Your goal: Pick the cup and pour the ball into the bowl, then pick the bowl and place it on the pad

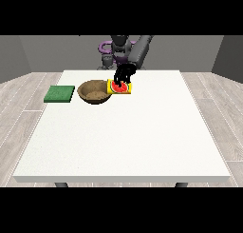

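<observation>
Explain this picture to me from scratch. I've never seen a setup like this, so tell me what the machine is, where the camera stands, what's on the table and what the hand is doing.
The camera stands across a white table and looks back at a humanoid robot, which shows small at the top, behind the table's far edge. It has arms ending in black hands with fingers. Only one hand is plainly visible, just right of the view's middle, at the end of a grey arm that reaches down over the table.

Three things lie on the table's far part. At the left is a flat green pad. Next to it is a brown bowl. Right of the bowl, close against it, is a yellow cup with something red in it.

The hand is right over the cup with its fingers pointing down at it. Whether it grips the cup already cannot be told. The other hand is not visible.
</observation>
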{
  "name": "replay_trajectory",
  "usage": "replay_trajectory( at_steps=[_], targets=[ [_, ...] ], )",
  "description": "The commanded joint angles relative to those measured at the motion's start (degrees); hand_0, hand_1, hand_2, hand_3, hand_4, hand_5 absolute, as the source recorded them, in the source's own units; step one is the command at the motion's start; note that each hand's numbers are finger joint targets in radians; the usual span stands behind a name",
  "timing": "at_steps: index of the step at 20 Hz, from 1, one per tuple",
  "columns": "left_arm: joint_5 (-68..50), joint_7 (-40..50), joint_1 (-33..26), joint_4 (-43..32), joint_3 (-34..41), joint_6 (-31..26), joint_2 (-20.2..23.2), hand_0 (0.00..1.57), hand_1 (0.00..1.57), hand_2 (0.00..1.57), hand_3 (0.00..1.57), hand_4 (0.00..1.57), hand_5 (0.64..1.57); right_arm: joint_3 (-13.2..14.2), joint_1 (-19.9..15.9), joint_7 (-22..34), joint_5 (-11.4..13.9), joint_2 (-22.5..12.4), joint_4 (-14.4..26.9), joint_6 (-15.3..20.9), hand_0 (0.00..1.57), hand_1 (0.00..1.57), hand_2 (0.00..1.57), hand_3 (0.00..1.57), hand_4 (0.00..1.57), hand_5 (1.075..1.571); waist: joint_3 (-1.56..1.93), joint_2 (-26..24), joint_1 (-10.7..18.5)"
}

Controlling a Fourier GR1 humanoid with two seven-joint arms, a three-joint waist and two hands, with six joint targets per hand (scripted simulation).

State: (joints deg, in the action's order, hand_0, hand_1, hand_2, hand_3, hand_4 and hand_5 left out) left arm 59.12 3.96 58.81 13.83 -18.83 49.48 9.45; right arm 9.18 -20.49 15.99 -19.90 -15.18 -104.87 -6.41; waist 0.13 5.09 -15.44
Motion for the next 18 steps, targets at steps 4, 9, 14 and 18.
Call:
replay_trajectory(
  at_steps=[4,9,14,18],
  targets=[
    [17.4,11.5,2.0,-7.7,-14.6,-6.1,-6.4,1.45,1.45,1.57,1.57,0.94,1.490,-0.4,3.1,0.0,1.2,0.7,5.3,-0.2,0.00,0.00,0.00,0.00,0.38,1.565,0.09,-8.5,2.3],
    [25.7,16.0,6.6,-8.6,-22.0,-13.8,-9.3,1.51,1.51,1.57,1.57,1.06,1.501,2.7,4.6,-3.7,1.9,-0.1,11.0,-0.8,0.00,0.00,0.00,0.00,0.38,1.566,0.02,-10.4,6.7],
    [29.2,24.0,3.2,1.1,-25.8,-24.6,-9.4,1.50,1.50,1.57,1.57,1.05,1.513,0.9,1.3,-4.9,2.0,1.3,13.3,-1.4,0.00,0.00,0.00,0.00,0.39,1.566,-0.09,-9.1,3.0],
    [27.5,20.7,-1.5,5.2,-23.2,-23.4,-9.4,1.50,1.50,1.57,1.57,1.07,1.505,3.6,4.5,-3.7,-0.2,-0.8,12.5,-3.2,0.00,0.00,0.00,0.00,0.38,1.564,-0.13,-11.5,6.1]
  ],
)
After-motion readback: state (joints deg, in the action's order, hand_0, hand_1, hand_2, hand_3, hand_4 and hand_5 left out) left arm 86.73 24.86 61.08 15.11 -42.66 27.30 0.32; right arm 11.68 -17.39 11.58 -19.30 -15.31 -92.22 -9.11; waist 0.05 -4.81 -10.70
